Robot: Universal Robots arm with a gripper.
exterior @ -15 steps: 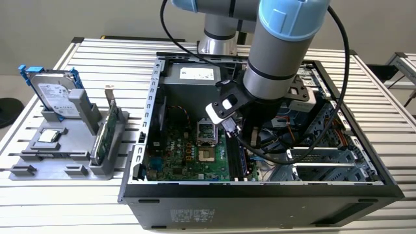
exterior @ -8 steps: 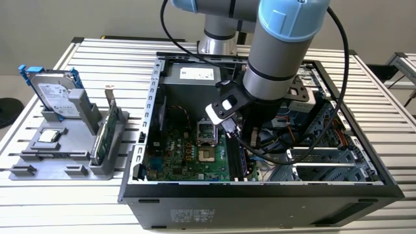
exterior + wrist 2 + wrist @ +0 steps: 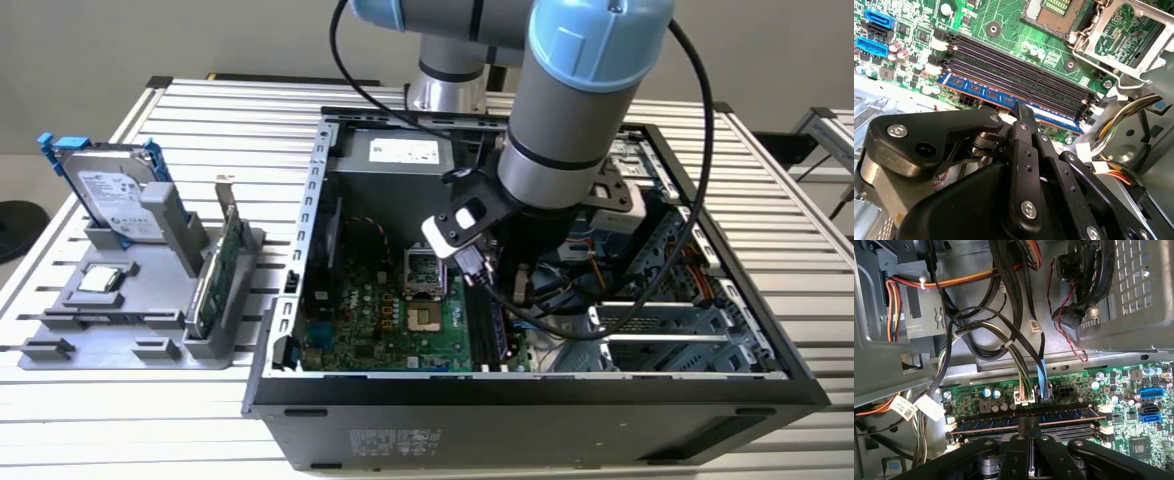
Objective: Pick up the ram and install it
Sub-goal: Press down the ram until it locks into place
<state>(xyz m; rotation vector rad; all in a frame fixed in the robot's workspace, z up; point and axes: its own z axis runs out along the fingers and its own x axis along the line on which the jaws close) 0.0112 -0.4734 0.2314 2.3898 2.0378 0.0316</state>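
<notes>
The arm is seen reaching down into the open computer case point(image 3: 534, 385) in the exterior view, with the gripper point(image 3: 497, 290) lowered right over the motherboard point(image 3: 387, 320), so it's basically parked on the memory slots. In the second wrist view the gripper point(image 3: 1021, 112) fingers point(image 3: 1026, 120) are drawn together into one narrow black tip, and that tip is pressed against the top edge of the ram point(image 3: 989, 93), which is seated on edge in the slot nearest the gripper, directly beneath the fingertips. The stick is shown as a blue-edged board with dark chips, lying parallel to the empty memory slots point(image 3: 1019, 65) just beyond it, and the bare CPU socket point(image 3: 1054, 10) is found further out past those. Whether the ram is actually pinched or just being pushed on can't be told, since the contact point is hidden by the fingers themselves; no gap between them is visible though. In the first wrist view the same ram point(image 3: 1064, 415) is seen running straight across in front of the fingers point(image 3: 1021, 440), with a bundle of cables point(image 3: 1019, 365) plugged in just behind it. Well off to the side of the gripper, outside the case on the exterior view's left, a grey holder point(image 3: 120, 310) is sat on the slatted table point(image 3: 747, 230), with a hard drive point(image 3: 114, 195) and a green card point(image 3: 220, 265) stood up in it.
</notes>
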